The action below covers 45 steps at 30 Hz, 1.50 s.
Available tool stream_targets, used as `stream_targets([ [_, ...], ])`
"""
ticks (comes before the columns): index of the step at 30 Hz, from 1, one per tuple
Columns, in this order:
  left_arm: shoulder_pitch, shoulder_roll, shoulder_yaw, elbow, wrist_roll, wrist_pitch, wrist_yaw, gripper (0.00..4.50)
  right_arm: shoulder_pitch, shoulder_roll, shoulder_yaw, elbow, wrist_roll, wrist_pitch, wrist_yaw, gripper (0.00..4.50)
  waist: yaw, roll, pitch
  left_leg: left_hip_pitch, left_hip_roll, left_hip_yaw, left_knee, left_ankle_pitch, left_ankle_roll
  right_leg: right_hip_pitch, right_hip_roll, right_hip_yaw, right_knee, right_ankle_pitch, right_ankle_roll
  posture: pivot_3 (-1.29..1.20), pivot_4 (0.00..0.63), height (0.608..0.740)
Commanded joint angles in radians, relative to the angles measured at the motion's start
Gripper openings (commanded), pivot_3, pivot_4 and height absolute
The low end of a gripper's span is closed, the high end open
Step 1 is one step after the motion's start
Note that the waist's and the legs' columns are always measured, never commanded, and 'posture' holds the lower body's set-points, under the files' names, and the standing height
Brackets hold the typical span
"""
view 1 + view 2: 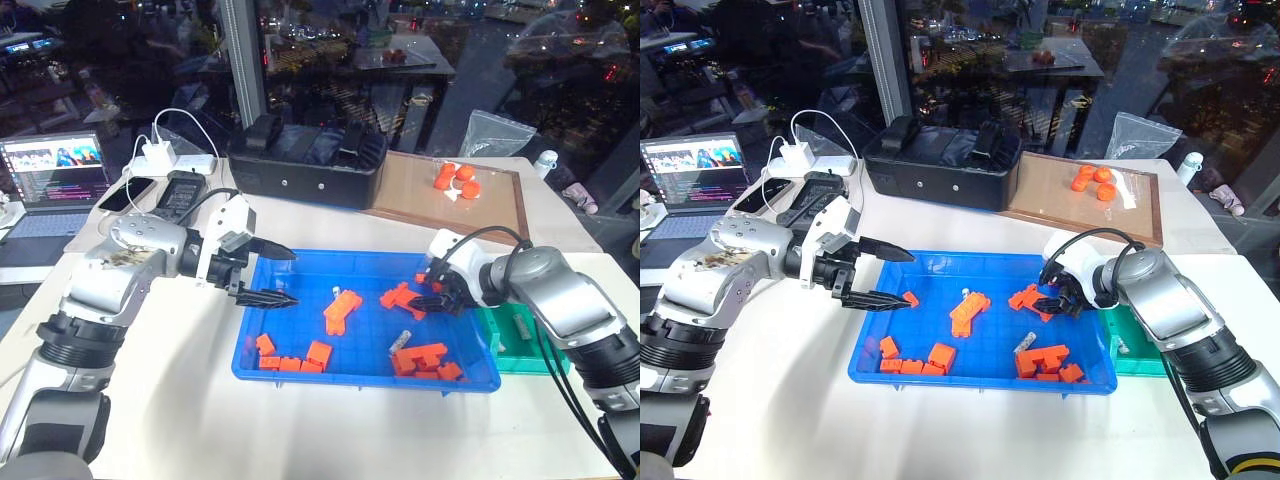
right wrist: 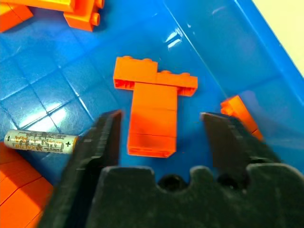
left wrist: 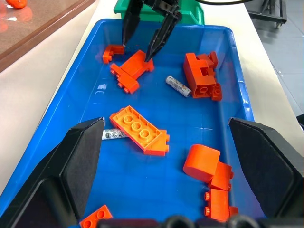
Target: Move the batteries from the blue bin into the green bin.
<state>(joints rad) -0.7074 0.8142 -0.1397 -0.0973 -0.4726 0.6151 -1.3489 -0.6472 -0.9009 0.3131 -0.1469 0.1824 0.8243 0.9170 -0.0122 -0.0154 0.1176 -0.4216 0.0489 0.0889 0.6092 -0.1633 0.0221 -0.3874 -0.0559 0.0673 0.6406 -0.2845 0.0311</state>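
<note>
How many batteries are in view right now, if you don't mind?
4: one battery beside the brick pile, one against the long brick, both in the blue bin; two in the green bin. Bricks may hide others.

We read plus sign at one end of battery (image 2: 41, 141) in blue bin (image 2: 266, 57); rest of its print too small. We see laptop (image 1: 55, 180) screen text, illegible. We find nothing else readable.

Bright overhead light; glare spots on blue bin (image 2: 180, 40) floor; dark reflective windows behind.
</note>
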Motion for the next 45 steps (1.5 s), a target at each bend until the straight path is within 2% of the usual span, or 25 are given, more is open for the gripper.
stream_targets([
  [1,-0.017,0.008,0.015,-0.024,-0.009,0.003,-0.007,4.5,0.059,-0.05,-0.007,-0.104,0.014,-0.165,0.131,4.46,0.001,0.0,0.0,0.0,0.0,0.0,0.0,0.0,0.0,0.0,0.0,0.0,0.0,0.0,0.0,0.0,0.15,0.74],
  [3,-0.023,0.005,0.013,-0.019,-0.009,0.003,-0.007,4.5,0.096,-0.07,0.013,-0.133,0.006,-0.208,0.179,4.46,0.007,0.0,0.0,0.0,0.0,0.0,0.0,0.0,0.0,0.001,0.0,-0.001,-0.001,0.0,0.0,0.0,0.15,0.74],
  [7,-0.026,0.002,0.015,-0.02,-0.006,-0.002,-0.001,4.5,0.108,-0.07,0.033,-0.095,-0.05,-0.242,0.187,4.46,0.003,-0.001,0.0,0.0,0.0,0.001,0.001,0.0,0.0,0.001,0.0,-0.001,0.0,0.0,0.0,0.0,0.15,0.74],
  [22,-0.006,0.003,0.032,-0.044,-0.009,-0.001,0.032,4.5,0.057,-0.028,0.112,0.0,-0.156,-0.348,0.338,4.46,0.0,-0.001,0.0,0.0,0.0,0.001,0.001,0.0,0.0,0.001,0.0,-0.001,0.0,0.0,0.0,0.0,0.15,0.74],
  [25,-0.001,0.003,0.033,-0.047,-0.01,-0.002,0.04,4.5,0.034,-0.01,0.141,0.034,-0.178,-0.358,0.374,3.81,0.001,-0.001,0.0,0.0,0.0,0.001,0.001,0.0,0.0,0.001,0.0,-0.001,0.0,0.0,0.0,0.0,0.15,0.74],
  [35,0.017,0.008,0.045,-0.066,-0.015,0.001,0.062,4.5,-0.022,0.078,0.191,0.204,-0.262,-0.477,0.398,0.38,0.0,-0.001,0.0,0.0,0.0,0.002,0.001,0.0,0.0,0.001,0.001,-0.001,0.001,0.0,0.0,0.0,0.15,0.74],
  [36,0.02,0.009,0.047,-0.068,-0.016,0.003,0.065,4.5,-0.024,0.081,0.186,0.21,-0.264,-0.48,0.4,0.24,0.0,-0.001,0.0,0.0,0.0,0.003,0.001,0.0,0.0,0.001,0.001,-0.001,0.001,0.0,0.0,0.0,0.15,0.74],
  [42,0.028,0.014,0.054,-0.077,-0.023,0.011,0.07,4.5,-0.053,0.07,0.076,0.18,-0.183,-0.422,0.426,0.24,0.001,-0.001,0.0,0.0,0.0,0.003,0.001,0.0,0.0,0.001,0.0,-0.001,0.001,0.0,0.0,0.0,0.15,0.74],
  [45,0.022,0.012,0.057,-0.071,-0.031,0.013,0.062,4.5,-0.091,-0.001,-0.022,0.148,-0.125,-0.334,0.46,0.24,0.003,0.0,0.001,0.0,0.0,0.003,0.001,0.0,0.0,0.001,0.0,-0.001,0.001,0.0,0.0,0.0,0.15,0.74],
])
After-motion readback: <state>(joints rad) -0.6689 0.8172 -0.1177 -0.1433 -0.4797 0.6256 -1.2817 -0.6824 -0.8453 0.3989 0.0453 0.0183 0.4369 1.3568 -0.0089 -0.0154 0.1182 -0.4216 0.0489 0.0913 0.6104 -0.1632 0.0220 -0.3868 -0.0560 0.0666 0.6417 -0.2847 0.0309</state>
